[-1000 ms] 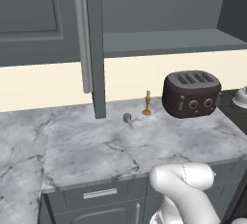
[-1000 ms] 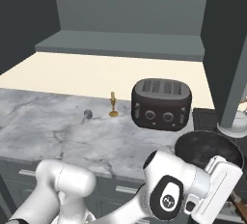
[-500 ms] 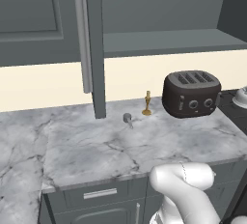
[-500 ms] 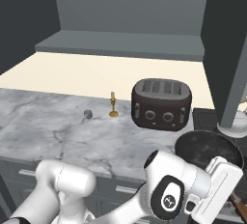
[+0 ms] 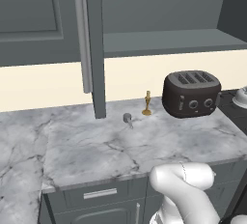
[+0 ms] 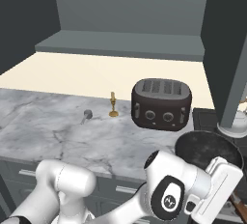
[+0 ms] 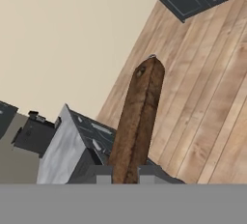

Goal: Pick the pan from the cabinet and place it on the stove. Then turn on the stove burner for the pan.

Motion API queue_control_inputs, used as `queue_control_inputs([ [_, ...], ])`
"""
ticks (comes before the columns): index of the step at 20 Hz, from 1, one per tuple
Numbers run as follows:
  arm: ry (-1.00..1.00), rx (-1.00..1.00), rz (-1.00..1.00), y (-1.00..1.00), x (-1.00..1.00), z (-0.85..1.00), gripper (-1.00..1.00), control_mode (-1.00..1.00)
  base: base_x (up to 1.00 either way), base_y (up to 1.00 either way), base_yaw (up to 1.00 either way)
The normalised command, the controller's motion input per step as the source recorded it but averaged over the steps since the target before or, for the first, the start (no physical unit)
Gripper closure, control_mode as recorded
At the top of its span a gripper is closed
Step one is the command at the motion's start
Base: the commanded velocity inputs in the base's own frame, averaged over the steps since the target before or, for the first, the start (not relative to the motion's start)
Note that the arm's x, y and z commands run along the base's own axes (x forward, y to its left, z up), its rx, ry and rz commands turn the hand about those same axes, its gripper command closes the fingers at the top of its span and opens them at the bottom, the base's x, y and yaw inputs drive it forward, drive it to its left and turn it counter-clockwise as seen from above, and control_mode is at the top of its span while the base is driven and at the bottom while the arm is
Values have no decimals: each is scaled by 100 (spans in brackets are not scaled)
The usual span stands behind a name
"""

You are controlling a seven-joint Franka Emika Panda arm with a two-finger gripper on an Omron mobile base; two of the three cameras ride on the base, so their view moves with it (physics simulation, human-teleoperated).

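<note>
The black round pan (image 6: 205, 147) is low over the front left of the black stove (image 6: 205, 118), just right of the toaster; I cannot tell whether it touches the top. Its brown wooden handle (image 7: 137, 117) runs straight out between my gripper (image 7: 126, 172), which is shut on it. My white hand (image 6: 219, 187) sits at the pan's near rim. The dark grey cabinet (image 5: 164, 42) stands open above the counter, its grey shelf (image 6: 120, 44) bare.
A dark four-slot toaster (image 6: 161, 104) stands on the marble counter (image 5: 106, 146) by the stove's edge. A small gold figure (image 6: 113, 105) and a small grey object (image 6: 88, 116) lie left of it. The open cabinet door (image 5: 96, 49) hangs over the counter. A white vessel (image 6: 236, 121) sits on the stove.
My hand has sunk a little at the pan's near rim. The pan and everything on the counter have stayed where they were.
</note>
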Motion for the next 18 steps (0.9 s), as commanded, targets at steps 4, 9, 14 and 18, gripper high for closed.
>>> queue_control_inputs([
  [4,-1,2,0,-1,0,-4,100,-100,0,0,0],
  [9,0,1,-1,-3,5,-7,100,-100,0,0,0],
  [14,0,0,-1,-11,9,-2,100,-100,0,0,0],
  [18,-2,0,0,-20,4,0,100,-100,0,0,0],
])
